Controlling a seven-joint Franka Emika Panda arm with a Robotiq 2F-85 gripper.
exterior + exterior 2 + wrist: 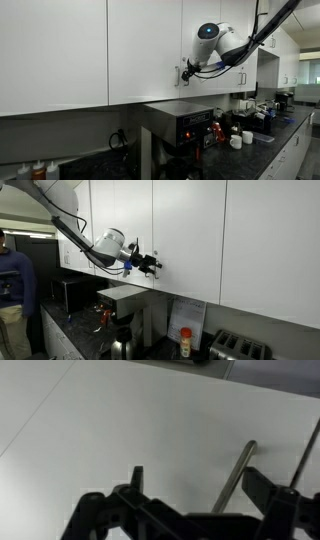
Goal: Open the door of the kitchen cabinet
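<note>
Kitchen cabinet (190, 230) front, handle (236, 475) between tool (200, 488) fingers (136, 482)

I see the door (190, 230) as a smooth white panel with a soft sheen. Its bar handle (235, 475) looks like dull silver metal. The countertop (65, 338) looks like dark, speckled stone.

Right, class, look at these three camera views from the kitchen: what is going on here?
A robot arm holds its gripper at the slim vertical silver bar handle on the narrow flat white upper-cabinet door. In the wrist view, the black fingers stand apart with the handle between them, not yet closed on it. In both exterior views the door looks shut, level with the white doors beside it.
</note>
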